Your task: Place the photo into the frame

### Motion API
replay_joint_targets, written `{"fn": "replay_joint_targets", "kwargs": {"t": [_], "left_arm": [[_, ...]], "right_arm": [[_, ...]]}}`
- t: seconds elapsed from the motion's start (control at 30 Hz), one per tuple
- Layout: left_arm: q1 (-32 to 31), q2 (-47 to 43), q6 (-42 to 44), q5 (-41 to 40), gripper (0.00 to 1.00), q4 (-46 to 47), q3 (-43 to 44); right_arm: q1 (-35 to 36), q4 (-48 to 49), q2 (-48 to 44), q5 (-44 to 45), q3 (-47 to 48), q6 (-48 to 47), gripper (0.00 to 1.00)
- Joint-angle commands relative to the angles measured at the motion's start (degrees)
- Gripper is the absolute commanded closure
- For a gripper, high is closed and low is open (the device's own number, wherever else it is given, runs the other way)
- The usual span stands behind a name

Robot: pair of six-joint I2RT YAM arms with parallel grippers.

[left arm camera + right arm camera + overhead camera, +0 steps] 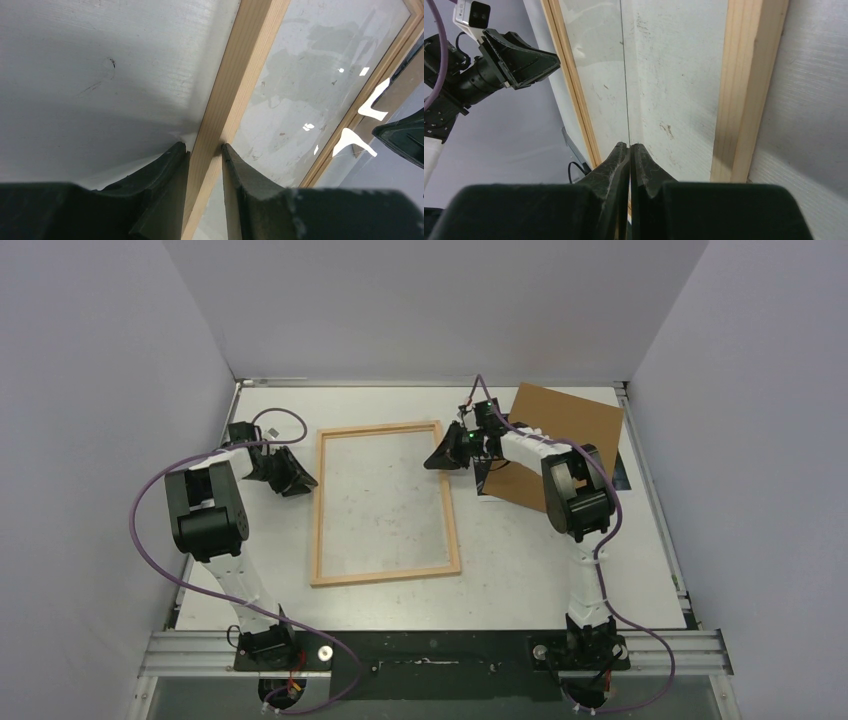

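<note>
Pale grey walls close in the left, far and right sides. Between them lies a white table, its top scuffed and speckled with small dark marks. A metal mounting rail runs along the near edge under the two arm bases.

The frame lies flat on the middle of the table, long sides running near to far. It is made of thin light-wood rails with visible grain. A clear pane inside it throws back soft reflections, and the scuffed tabletop shows through.

A plain brown backing board lies at the far right, turned slightly askew. A dark sliver peeks from under its right side, and what it is cannot be told.

The left gripper is at the far half of the frame's left rail, with one finger on each side of the wood, not yet clamping it. The right gripper is clenched tight, fingertips together just inside the far end of the right rail. A hair-thin line runs away from its tips. Whether anything is pinched there cannot be told.
</note>
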Motion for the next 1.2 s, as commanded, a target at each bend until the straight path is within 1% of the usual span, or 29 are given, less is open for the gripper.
{"fn": "replay_joint_targets", "kwargs": {"t": [0.0,0.1,0.17,0.23,0.37,0.43,0.57,0.67,0.77,1.03,1.1,1.17], "left_arm": [[-0.62,2.16,1.71,-1.59,0.72,-0.61,0.72],[-0.61,2.28,1.67,-1.56,0.72,-0.61,0.87],[-0.6,2.33,1.74,-1.62,0.72,-0.61,0.93],[-0.61,2.43,1.71,-1.64,0.72,-0.61,0.98],[-0.6,2.53,1.78,-1.65,0.72,-0.61,0.99],[-0.6,2.54,1.76,-1.65,0.72,-0.61,1.02],[-0.6,2.73,1.8,-1.73,0.72,-0.69,1.09],[-0.65,2.94,1.83,-1.74,0.72,-0.69,1.18],[-0.65,3.14,1.81,-1.74,0.72,-0.74,1.32],[-0.65,3.59,1.93,-2.56,0.73,-1.31,1.77],[-0.6,3.7,1.84,-3.07,0.74,-1.46,1.77],[-0.6,3.73,1.81,-3.38,0.74,-1.57,1.69]], "right_arm": [[1.46,-1.01,0.83,1.21,2.85,-3.54,1.0],[1.46,-3.71,0.58,1.98,3.73,-5.52,0.92],[1.41,-5.26,0.32,2.75,4.25,-6.79,0.89],[1.37,-6.55,0.23,3.34,5.05,-7.62,0.87],[1.33,-8.2,0.52,4.14,5.64,-8.52,0.9],[1.35,-8.76,0.57,4.44,5.77,-8.87,0.89],[1.33,-10.6,0.42,5.49,6.17,-10.43,0.8],[1.1,-12.03,0.18,6.17,6.65,-11.5,0.78],[0.82,-12.21,0.13,6.19,6.79,-11.75,0.79],[0.72,-14.61,0.36,6.66,7.39,-14.1,0.97],[0.73,-14.92,0.29,6.88,7.29,-14.69,1.0],[0.63,-15.2,0.18,7.05,7.18,-15.2,1.0]]}}
